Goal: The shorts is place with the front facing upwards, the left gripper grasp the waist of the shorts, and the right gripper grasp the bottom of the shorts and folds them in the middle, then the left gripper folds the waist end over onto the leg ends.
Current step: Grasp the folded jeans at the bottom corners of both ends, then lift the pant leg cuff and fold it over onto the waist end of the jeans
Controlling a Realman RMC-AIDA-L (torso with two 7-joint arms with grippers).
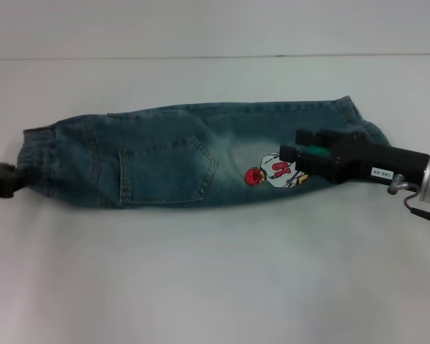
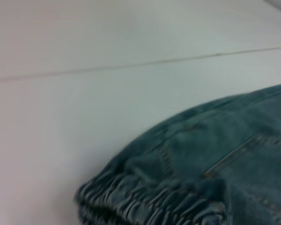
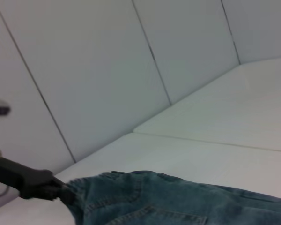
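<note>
Left end effector (image 1: 13,179): low at the far left of the bench (image 1: 215,287), pinched shut on the elastic waist (image 1: 39,154) of the shorts (image 1: 193,154). The right wrist view shows it biting that gathered edge.
Shorts: already folded lengthwise into a long narrow band, pocket side up, stretched flat across the middle of the bench.
Long axis: runs straight left to right, waist at the left, leg ends (image 1: 358,122) at the right.
Right end effector (image 1: 290,156): over the leg end, just beside the red cartoon patch (image 1: 276,172), arm reaching in from the right; its fingers are wide apart.
Key relation: the waist must travel rightward along that axis onto the leg ends, and the left arm is the nearer one, already holding it.
</note>
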